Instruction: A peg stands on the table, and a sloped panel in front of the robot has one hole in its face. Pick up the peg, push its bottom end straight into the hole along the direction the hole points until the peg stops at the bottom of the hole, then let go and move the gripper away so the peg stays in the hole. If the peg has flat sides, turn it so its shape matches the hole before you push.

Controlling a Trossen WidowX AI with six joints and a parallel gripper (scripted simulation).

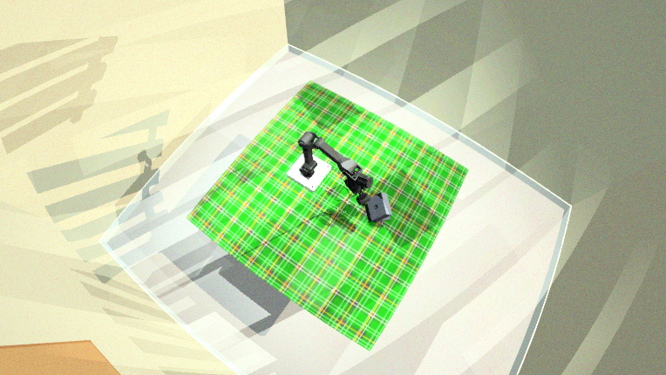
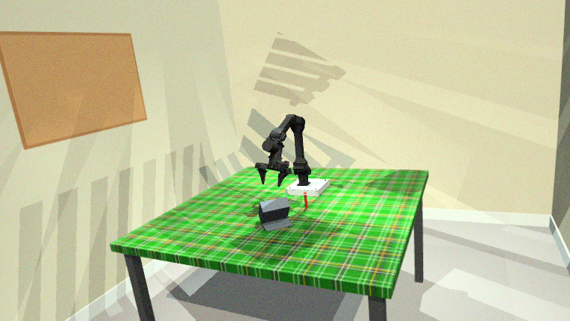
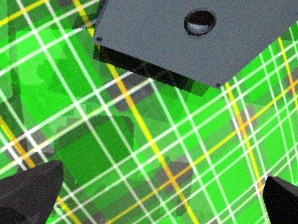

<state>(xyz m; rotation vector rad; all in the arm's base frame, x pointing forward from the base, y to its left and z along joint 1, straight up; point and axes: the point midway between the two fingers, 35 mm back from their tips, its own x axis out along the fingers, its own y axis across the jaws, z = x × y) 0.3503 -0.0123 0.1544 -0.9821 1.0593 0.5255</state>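
The thin red peg (image 2: 306,201) stands upright on the table in the exterior view, in front of the robot's white base. It is out of the wrist view and hidden under the arm in the top view. The grey sloped panel (image 1: 382,214) (image 2: 274,204) (image 3: 150,31) stands on the table. Its face has one round dark hole (image 1: 376,206) (image 3: 200,21), hidden in the exterior view. My gripper (image 2: 271,184) (image 3: 165,180) is open and empty, its fingers pointing down above the table, away from the peg. The peg's cross-section is too small to tell.
The table (image 1: 326,283) (image 2: 339,254) has a green plaid top. The white base plate (image 1: 298,175) (image 2: 295,191) carries the arm. The panel's lower edge is near the top of the wrist view, and dark shadows lie around the panel.
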